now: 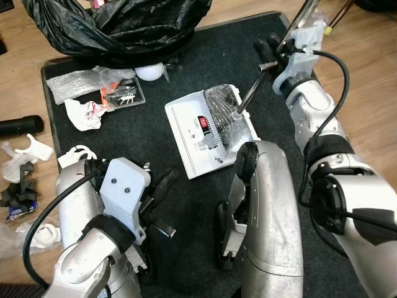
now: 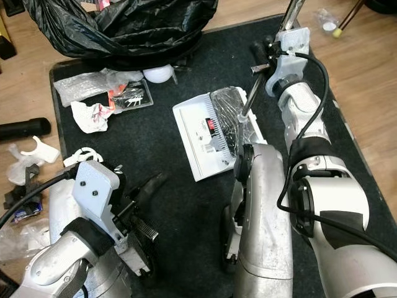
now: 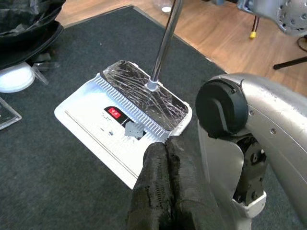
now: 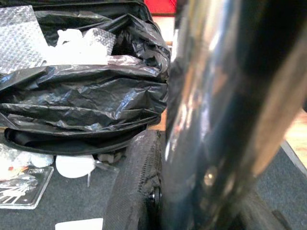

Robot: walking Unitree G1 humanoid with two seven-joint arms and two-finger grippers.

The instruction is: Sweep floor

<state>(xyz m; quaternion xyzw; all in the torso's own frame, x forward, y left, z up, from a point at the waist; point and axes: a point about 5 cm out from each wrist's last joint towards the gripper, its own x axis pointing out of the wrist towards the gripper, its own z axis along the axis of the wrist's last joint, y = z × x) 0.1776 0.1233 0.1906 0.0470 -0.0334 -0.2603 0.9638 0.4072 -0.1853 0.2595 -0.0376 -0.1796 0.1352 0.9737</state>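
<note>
On the dark mat (image 1: 205,56), mid-sweep: right gripper (image 1: 276,53) clamps the broom handle (image 1: 251,93), brush on the dustpan (image 1: 186,133).
Left gripper (image 3: 165,187) pinched shut, empty, near the dustpan; next, likely steady that pan.

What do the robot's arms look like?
Both arms, the left arm and the right arm, are shiny silver with black joints and black cables looped alongside. Pale grey wrist blocks carry each end effector, whose two long fingers are black and ridged.

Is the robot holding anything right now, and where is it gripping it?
Yes. The right gripper is shut on the metal handle of the white floor sweeper, partway up the pole. The left gripper is shut and holds nothing.
</note>
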